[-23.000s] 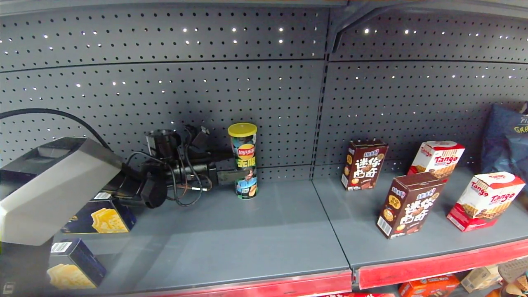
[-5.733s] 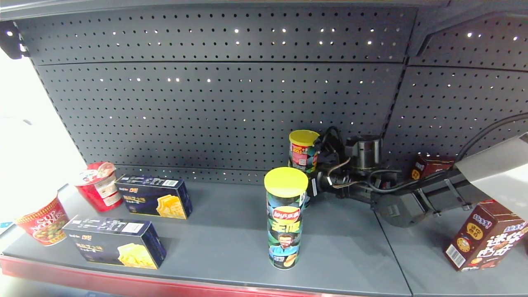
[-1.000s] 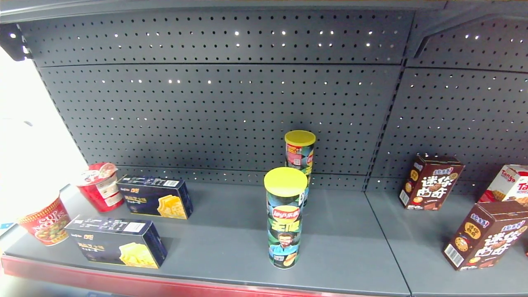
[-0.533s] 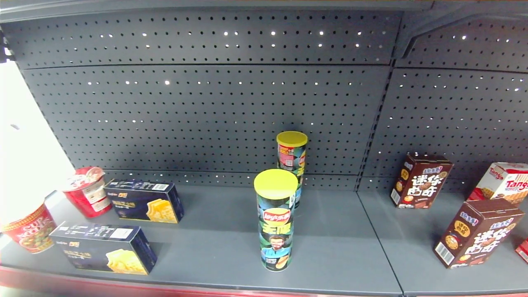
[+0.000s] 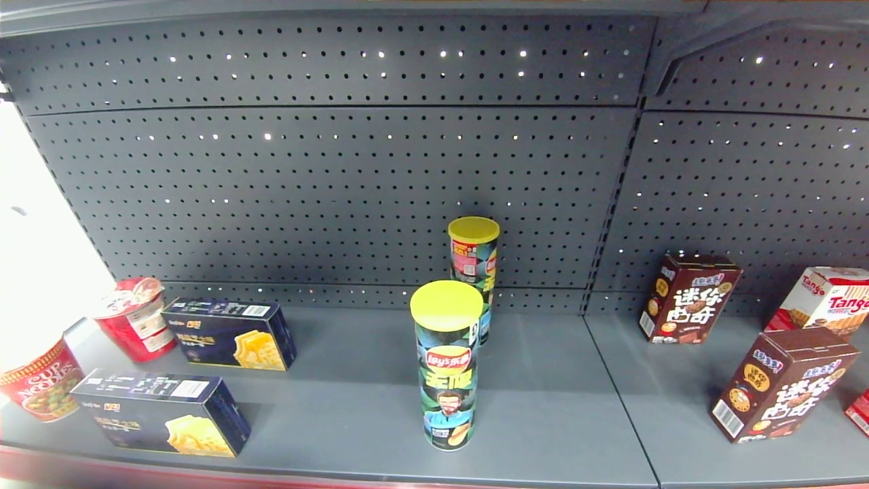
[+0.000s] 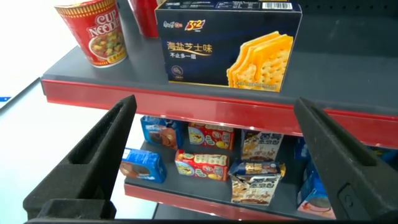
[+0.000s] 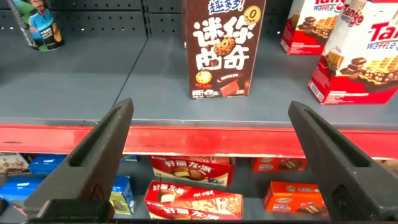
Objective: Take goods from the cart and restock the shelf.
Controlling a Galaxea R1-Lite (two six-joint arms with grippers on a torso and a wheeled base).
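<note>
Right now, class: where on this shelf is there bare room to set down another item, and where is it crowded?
Bare shelf lies between the navy cracker boxes and the two chip cans, and between the cans and the brown biscuit boxes. The left end, with cup noodles, is crowded.

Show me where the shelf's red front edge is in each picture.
Head view: red front edge runs along the bottom, below the cracker box.
Left wrist view: red front edge, in front of that cracker box.
Right wrist view: red front edge, in front of the brown box.
Shared landmark: the grey shelf board behind it.
</note>
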